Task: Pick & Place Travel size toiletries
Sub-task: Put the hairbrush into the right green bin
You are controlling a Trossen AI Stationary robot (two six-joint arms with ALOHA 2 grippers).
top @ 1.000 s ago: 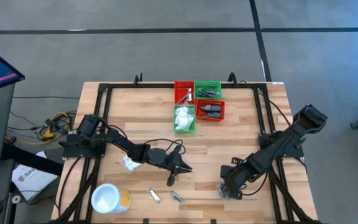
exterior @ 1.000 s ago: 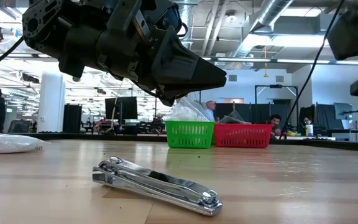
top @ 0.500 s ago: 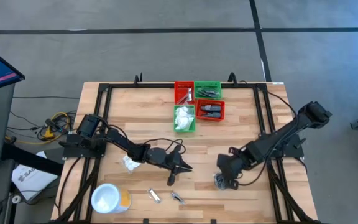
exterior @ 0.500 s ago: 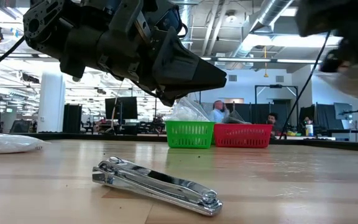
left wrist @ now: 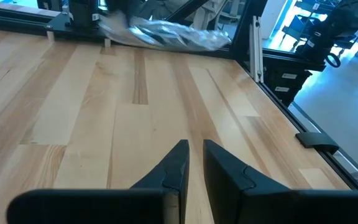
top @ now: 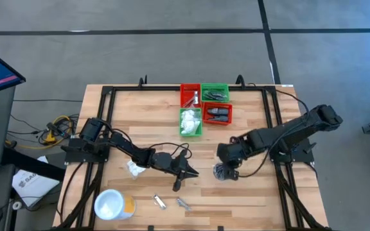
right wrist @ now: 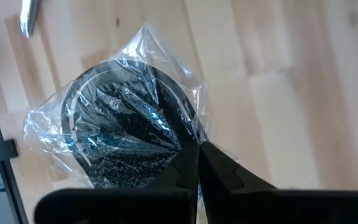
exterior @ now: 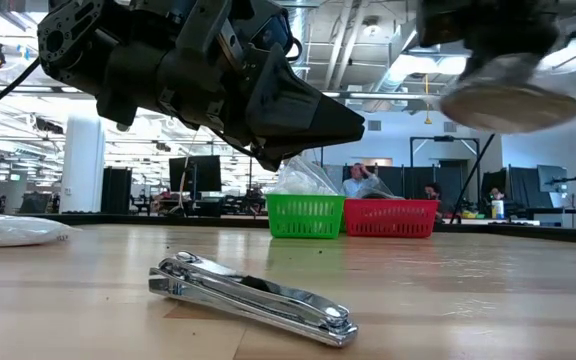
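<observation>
1. The right gripper (top: 222, 171) hangs above the wooden table (top: 249, 115), its fingers pinched tight on the clear wrap of a black round disc (right wrist: 126, 127), which dangles clear of the surface.
2. The left gripper (top: 190, 172) hovers near the table's middle, fingers almost closed, a narrow gap between them, holding nothing.
3. A shiny metal nail clipper (exterior: 253, 298) lies on the table below it.

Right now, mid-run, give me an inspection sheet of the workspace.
Surface: pale wooden plank table, black frame around it.
Job's things: chrome nail clipper; black round disc in clear wrap; white wrapped packet; red and green plastic bins, filled.
Clutter: white round tub with orange side.
Grippers: right gripper shut on the disc's wrap, lifted; left gripper nearly closed, empty.
Cables: yellow and black bundle beside the table.
Surroundings: people seated behind.
</observation>
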